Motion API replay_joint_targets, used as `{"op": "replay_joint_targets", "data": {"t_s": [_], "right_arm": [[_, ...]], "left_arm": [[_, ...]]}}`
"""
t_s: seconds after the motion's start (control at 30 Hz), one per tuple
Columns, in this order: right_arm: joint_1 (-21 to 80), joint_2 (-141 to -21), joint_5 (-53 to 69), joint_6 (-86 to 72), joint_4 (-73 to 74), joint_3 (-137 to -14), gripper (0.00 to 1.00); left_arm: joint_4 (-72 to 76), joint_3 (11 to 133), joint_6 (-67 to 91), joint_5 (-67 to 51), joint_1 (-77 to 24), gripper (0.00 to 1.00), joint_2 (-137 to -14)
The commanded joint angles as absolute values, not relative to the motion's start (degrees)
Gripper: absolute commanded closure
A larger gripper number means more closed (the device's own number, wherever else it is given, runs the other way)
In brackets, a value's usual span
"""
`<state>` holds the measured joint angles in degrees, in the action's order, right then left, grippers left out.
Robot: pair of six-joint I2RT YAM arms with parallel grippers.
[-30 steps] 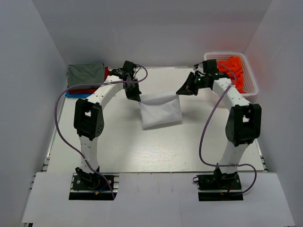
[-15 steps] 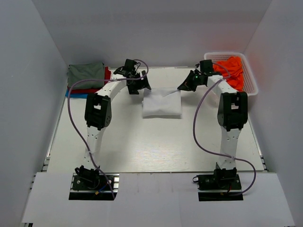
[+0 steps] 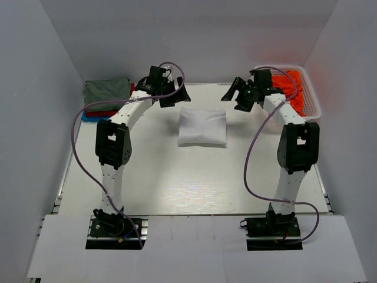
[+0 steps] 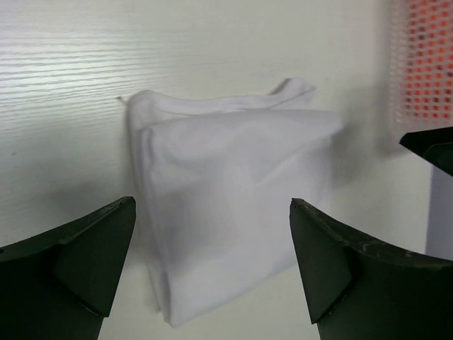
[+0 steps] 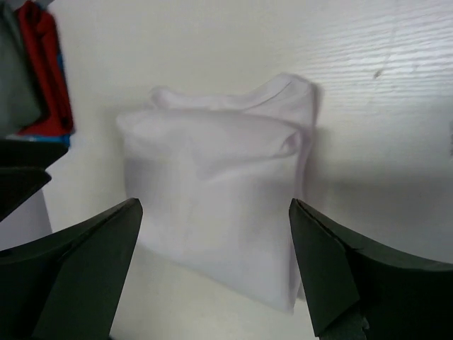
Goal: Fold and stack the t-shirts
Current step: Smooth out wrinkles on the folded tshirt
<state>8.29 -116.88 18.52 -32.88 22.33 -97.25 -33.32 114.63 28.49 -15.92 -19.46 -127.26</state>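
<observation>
A folded white fabric t-shirt [image 3: 202, 127] lies near the far edge of the tabletop [image 3: 177, 177], midway across. The left claw [image 3: 175, 99] and right claw [image 3: 231, 99] hover spread wide, empty. Soft, light and floppy, it probably wants pinching at opposite folded edges.

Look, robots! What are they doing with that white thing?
They are folding t-shirts. The white shirt lies folded in the middle of the table. The left pincer and the right pincer hover open by its far corners, holding nothing. A pile of folded shirts sits at the far left, and an orange shirt waits in the basket.
</observation>
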Motion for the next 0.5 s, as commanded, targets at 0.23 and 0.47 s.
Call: {"op": "replay_joint_targets", "data": {"t_s": [0.23, 0.47], "right_arm": [[10.99, -111.87, 36.82, -36.55, 1.60, -86.13, 0.10], [10.11, -124.53, 38.94, -42.27, -6.49, -91.84, 0.10]], "left_arm": [[-23.72, 116.08, 28.48, -24.61, -21.62, 0.00, -127.51], [-23.38, 119.27, 27.42, -24.35, -21.01, 0.00, -137.01]]}}
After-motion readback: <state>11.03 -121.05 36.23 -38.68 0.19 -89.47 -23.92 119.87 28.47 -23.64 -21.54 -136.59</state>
